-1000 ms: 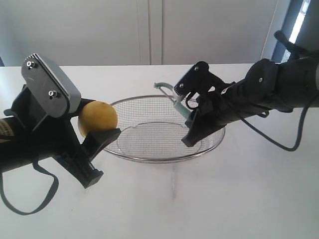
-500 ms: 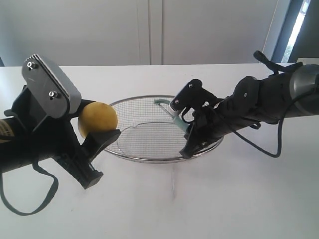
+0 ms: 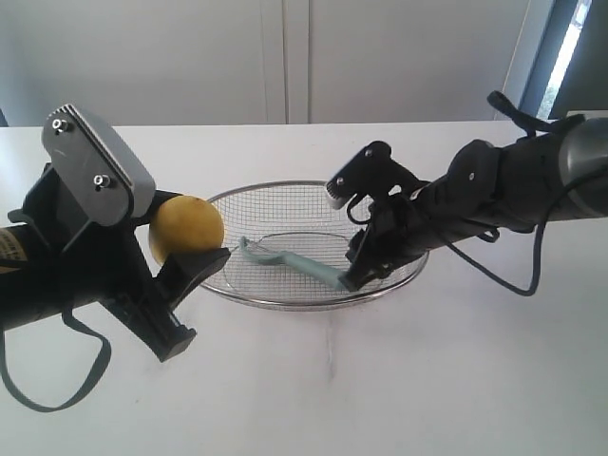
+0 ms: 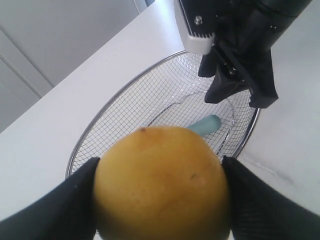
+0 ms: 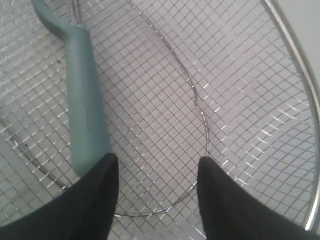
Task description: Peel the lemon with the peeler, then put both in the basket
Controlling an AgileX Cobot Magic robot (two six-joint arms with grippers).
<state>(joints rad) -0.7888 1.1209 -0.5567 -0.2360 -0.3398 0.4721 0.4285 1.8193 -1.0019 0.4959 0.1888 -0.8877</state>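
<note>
The left claw (image 3: 195,249) is gripping the lemon (image 3: 185,226) above the counter (image 3: 427,380), just beside the basket (image 3: 275,184), while the right claw (image 5: 156,167) stands open over the basket, where the peeler (image 3: 290,259) lies on the mesh.
</note>
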